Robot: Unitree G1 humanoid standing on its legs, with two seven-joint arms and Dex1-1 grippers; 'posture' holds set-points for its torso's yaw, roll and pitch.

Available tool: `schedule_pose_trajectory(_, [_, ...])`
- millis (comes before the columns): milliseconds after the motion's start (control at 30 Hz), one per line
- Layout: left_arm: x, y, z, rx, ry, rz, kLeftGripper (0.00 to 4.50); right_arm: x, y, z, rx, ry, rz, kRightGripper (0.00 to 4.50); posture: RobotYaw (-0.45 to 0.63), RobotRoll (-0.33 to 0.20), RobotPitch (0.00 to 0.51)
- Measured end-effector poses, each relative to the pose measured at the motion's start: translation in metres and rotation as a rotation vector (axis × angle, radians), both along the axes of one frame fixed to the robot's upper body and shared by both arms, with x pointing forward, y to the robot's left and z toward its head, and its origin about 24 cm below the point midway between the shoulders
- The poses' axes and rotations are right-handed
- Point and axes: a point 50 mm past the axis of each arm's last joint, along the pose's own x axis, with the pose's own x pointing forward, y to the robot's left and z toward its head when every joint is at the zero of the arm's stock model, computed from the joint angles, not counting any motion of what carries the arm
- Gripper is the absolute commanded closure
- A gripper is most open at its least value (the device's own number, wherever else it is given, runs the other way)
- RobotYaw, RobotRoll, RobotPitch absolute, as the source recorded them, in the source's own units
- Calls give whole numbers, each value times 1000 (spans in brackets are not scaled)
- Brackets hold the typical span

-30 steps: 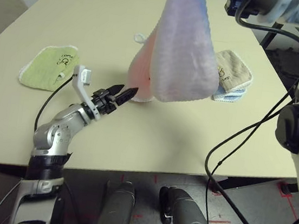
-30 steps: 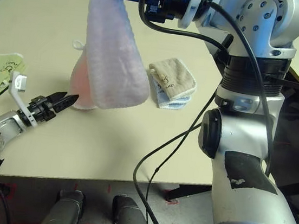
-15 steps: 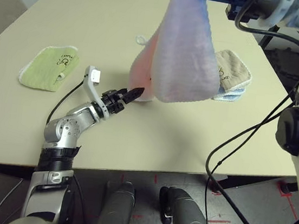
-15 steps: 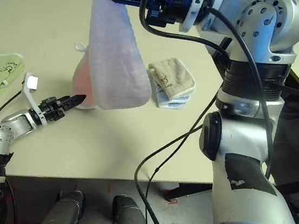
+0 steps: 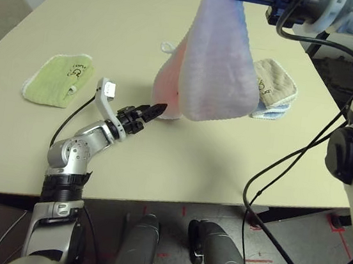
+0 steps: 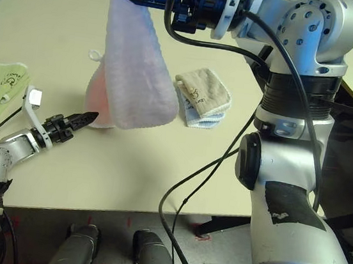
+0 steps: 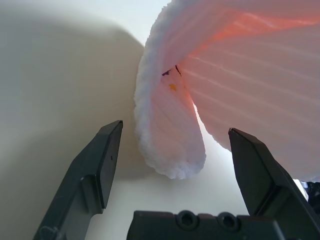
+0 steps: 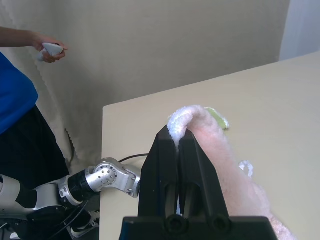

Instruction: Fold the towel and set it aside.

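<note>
Your right gripper (image 8: 178, 142) is raised high and reaches level toward your left, its jaws pinched tight on the top edge of the pink towel (image 5: 217, 66). The towel hangs lengthwise straight down, doubled over — its lowest fold hangs just above the table (image 5: 144, 31). Your left gripper (image 5: 155, 109) sits low, pointing level at that bottom fold, jaws spread wide on either side of it without touching. Dark embroidered marks show on the towel's inner face — too small for you to read
</note>
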Motion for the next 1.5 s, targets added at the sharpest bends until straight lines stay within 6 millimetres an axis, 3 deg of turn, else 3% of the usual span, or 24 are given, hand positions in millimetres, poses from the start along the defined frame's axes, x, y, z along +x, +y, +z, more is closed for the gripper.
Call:
schedule_pose_trajectory(167, [0,-1,0,-2,2,-5,201,0,0,0,-1,-1,1,4500,-22,0,164])
schedule_pose_trajectory(200, [0,-1,0,-1,2,-5,566,0,0,0,-1,-2,1,4500,-22,0,163])
schedule_pose_trajectory(333, [0,-3,-1,10,10,-3,12,0,0,0,-1,-3,2,4500,-22,0,163])
schedule_pose_trajectory(433, [0,-6,-2,17,13,-12,12,0,0,0,-3,-4,3,4500,-22,0,163])
schedule_pose_trajectory(867, [0,-7,-2,4,15,-27,4461,1,1,-2,-11,-2,0,4500,-22,0,162])
schedule_pose_trajectory(1067, [2,0,3,27,3,-23,4485,4,-6,-8,-32,15,-19,4500,-21,0,161])
schedule_pose_trajectory(1267, [11,48,44,160,-98,2,4485,13,-38,-27,-137,23,-113,4500,-38,0,159])
schedule_pose_trajectory(1433, [15,105,111,312,-223,40,4485,30,-77,-43,-224,23,-232,4500,-49,0,157])
schedule_pose_trajectory(1500, [15,115,137,362,-262,-4,4485,36,-89,-49,-257,12,-255,4500,-54,0,155])
